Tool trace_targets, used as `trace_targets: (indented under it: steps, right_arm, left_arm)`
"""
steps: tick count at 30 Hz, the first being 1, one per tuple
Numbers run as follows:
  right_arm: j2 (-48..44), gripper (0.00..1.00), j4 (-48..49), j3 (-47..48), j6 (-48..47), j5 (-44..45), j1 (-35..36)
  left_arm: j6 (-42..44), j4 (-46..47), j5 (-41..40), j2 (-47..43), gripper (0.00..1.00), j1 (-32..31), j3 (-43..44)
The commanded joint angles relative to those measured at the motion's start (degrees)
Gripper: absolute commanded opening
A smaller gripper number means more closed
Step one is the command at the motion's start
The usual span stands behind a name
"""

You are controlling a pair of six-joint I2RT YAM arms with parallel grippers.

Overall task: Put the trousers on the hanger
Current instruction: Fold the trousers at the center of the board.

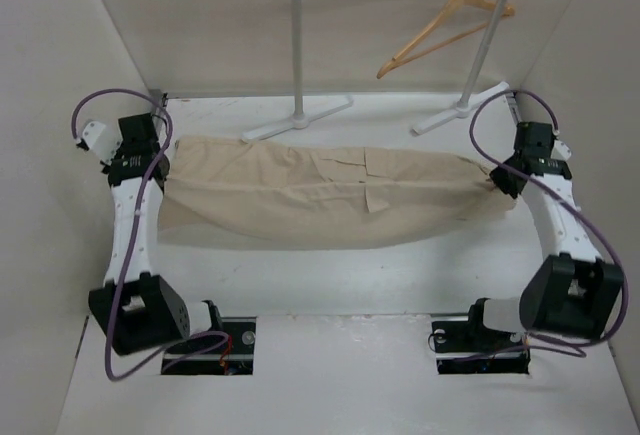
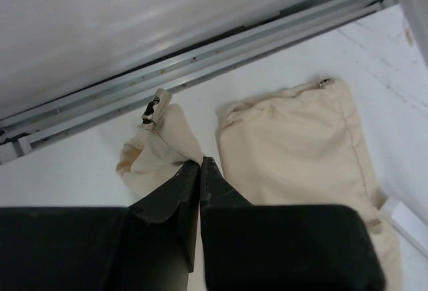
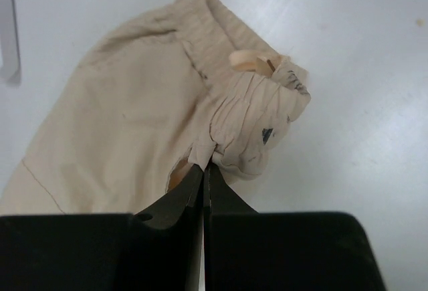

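The beige trousers (image 1: 320,195) are stretched sideways across the table between my two grippers. My left gripper (image 1: 162,167) is shut on the leg-end cloth; in the left wrist view its tips (image 2: 200,162) pinch a bunched fold of the trousers (image 2: 294,144). My right gripper (image 1: 497,180) is shut on the gathered waistband; in the right wrist view its tips (image 3: 204,166) grip the bunched waistband (image 3: 251,127) with its small dark label. The wooden hanger (image 1: 445,27) hangs from the white rack's bar at the back right, apart from both grippers.
The white tube rack (image 1: 297,45) stands at the back with two feet (image 1: 300,120) on the table just behind the trousers. Walls close in on left, right and back. A metal rail (image 2: 200,57) runs along the wall base by the left gripper.
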Motion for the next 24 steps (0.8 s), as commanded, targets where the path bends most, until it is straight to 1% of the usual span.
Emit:
trace_targets:
  steps: [1,5,10,14,17,20,24]
  right_arm:
    - [7.6,0.06,5.9,7.7,-1.5,-1.4,0.1]
    - [17.3,0.06,5.5,16.0,-2.2,-3.5,0.1]
    - [26.7,0.06,4.1,25.9,-2.2,-5.3,0.1]
    - [34.7,0.07,2.2,33.8,-2.4,-6.0,0.1]
    - [41.1,0.10,0.7,40.5,-2.6,-6.3,0.1]
    - [46.8,0.12,-1.0,47.9,-2.6,-6.3,0.1]
    - [52.2,0.17,-3.5,56.5,-2.3,-6.3,0.2]
  left_arm:
    - [1.8,4.3,-1.7,5.0,0.01,-0.8,5.2]
    - [4.4,5.3,-2.4,12.6,0.01,-1.9,11.0]
    - [9.0,6.5,-3.3,21.7,0.01,-2.7,17.9]
    - [14.5,7.8,-3.2,31.1,0.02,-2.8,23.6]
    - [16.0,7.9,-1.7,37.6,0.03,-2.8,28.1]
    - [16.7,8.4,-2.4,42.9,0.05,-3.5,33.3]
    - [18.2,8.8,-4.0,47.4,0.06,-5.0,40.5]
